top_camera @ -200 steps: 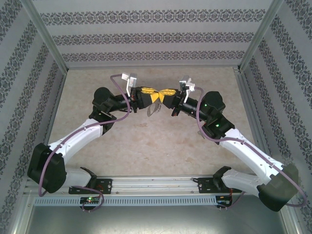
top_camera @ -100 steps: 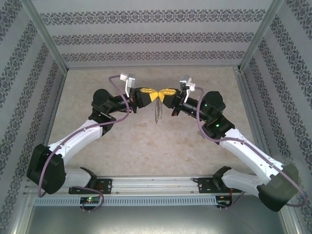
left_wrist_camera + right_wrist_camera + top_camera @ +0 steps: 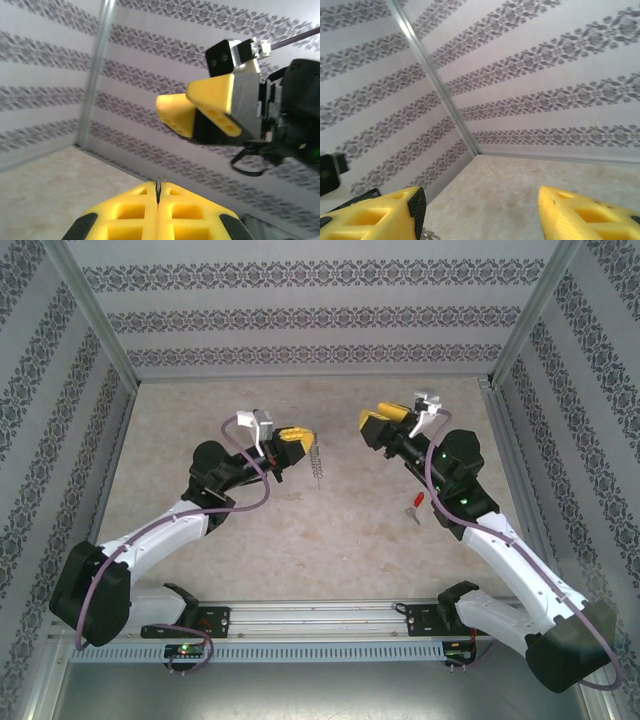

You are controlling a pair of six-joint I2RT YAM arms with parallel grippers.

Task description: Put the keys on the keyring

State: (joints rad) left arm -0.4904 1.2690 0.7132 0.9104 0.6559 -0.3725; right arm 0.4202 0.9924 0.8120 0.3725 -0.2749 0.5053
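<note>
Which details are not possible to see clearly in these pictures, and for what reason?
- keyring: top view, too small to count its rings; left wrist view, the left gripper hides all but a thin edge between shut jaws.
- keys: top view, too small; a red speck on the table, shape unclear.
- right gripper: right wrist view, the bottom edge cuts off its open jaws.

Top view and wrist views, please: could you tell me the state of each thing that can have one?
Left pincer: shut on the keyring.
Right pincer: open, empty.
Keyring: hanging from the left pincer, off the table.
Key: lying loose on the table beside the right arm, not on the keyring.
</note>
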